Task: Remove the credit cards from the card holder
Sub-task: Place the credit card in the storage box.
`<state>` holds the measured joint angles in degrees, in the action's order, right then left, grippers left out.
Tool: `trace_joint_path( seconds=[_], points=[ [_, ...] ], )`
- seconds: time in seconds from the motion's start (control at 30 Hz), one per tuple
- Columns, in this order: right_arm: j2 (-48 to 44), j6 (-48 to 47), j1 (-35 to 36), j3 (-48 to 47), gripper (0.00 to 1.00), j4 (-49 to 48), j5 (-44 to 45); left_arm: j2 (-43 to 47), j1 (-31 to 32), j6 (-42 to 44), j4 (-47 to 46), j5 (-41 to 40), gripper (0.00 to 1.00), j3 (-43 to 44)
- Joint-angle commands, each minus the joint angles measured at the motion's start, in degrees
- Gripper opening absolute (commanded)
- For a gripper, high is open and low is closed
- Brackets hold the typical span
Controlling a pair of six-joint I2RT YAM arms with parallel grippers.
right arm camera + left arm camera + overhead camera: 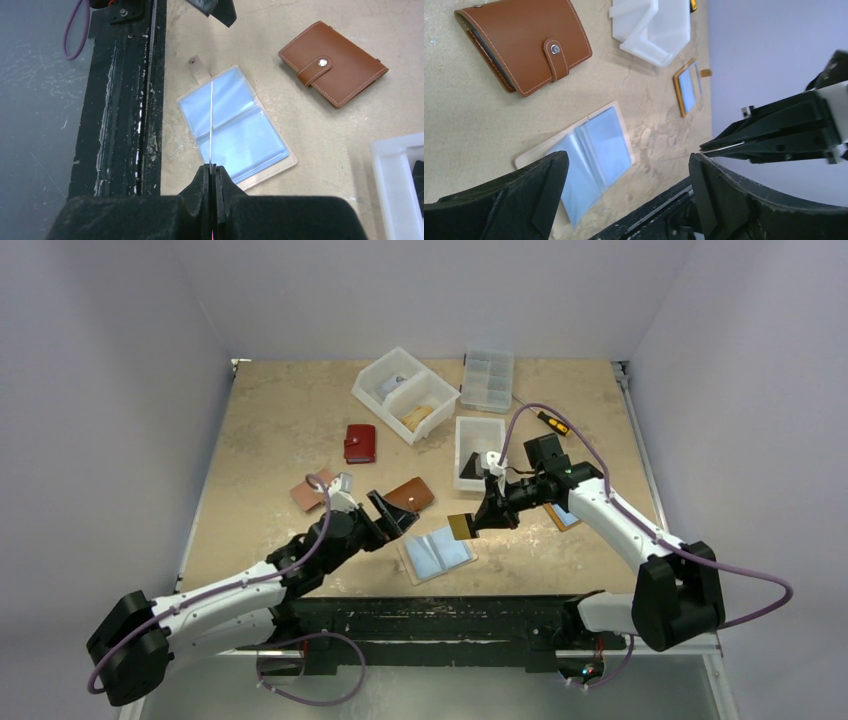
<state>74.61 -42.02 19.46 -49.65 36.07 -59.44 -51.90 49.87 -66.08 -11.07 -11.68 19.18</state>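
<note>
The card holder (pixel 437 553) lies open and flat on the table, its pale blue plastic sleeves up; it also shows as the card holder (pixel 586 152) and the card holder (pixel 235 127). My right gripper (pixel 482 518) hovers just right of and above it, shut on a thin credit card (pixel 461 526). From the right wrist that credit card (pixel 212 120) is seen edge-on, clamped in the right gripper (pixel 212 169). My left gripper (pixel 392 512) stands wide open just left of the holder, holding nothing; the left gripper (pixel 629 195) has only table and holder between its fingers. Another card with an orange rim (pixel 563 517) lies on the table under the right arm.
A closed brown wallet (pixel 410 494) lies behind the left gripper, a red wallet (pixel 359 443) farther back, and a small pinkish holder (pixel 311 490) to the left. White bins (pixel 405 393) (pixel 478 452) and a clear compartment box (pixel 488 379) stand at the back. The black table rail (pixel 440 615) runs along the near edge.
</note>
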Motion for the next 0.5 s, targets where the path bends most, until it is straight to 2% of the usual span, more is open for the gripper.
trace_joint_path(
  seconds=[0.0, 0.23, 0.33, 0.47],
  points=[
    [-0.4, -5.5, -0.2, -2.9, 0.0, 2.8, 0.4, 5.8, -0.6, -10.2, -2.2, -3.3, 0.99, -3.0],
    [-0.9, -8.0, -0.3, -3.5, 0.0, 4.1, 2.0, 8.6, -0.7, -19.6, -11.1, -1.9, 0.99, -6.7],
    [-1.1, -8.5, -0.2, -3.4, 0.0, 4.1, 2.4, 7.0, -0.7, -22.8, -10.5, -1.2, 0.99, -5.4],
    [-1.5, -9.2, -0.2, -3.0, 0.0, 4.1, 2.7, 3.8, -0.7, -28.9, -5.3, -0.9, 0.98, -1.7]
  ],
)
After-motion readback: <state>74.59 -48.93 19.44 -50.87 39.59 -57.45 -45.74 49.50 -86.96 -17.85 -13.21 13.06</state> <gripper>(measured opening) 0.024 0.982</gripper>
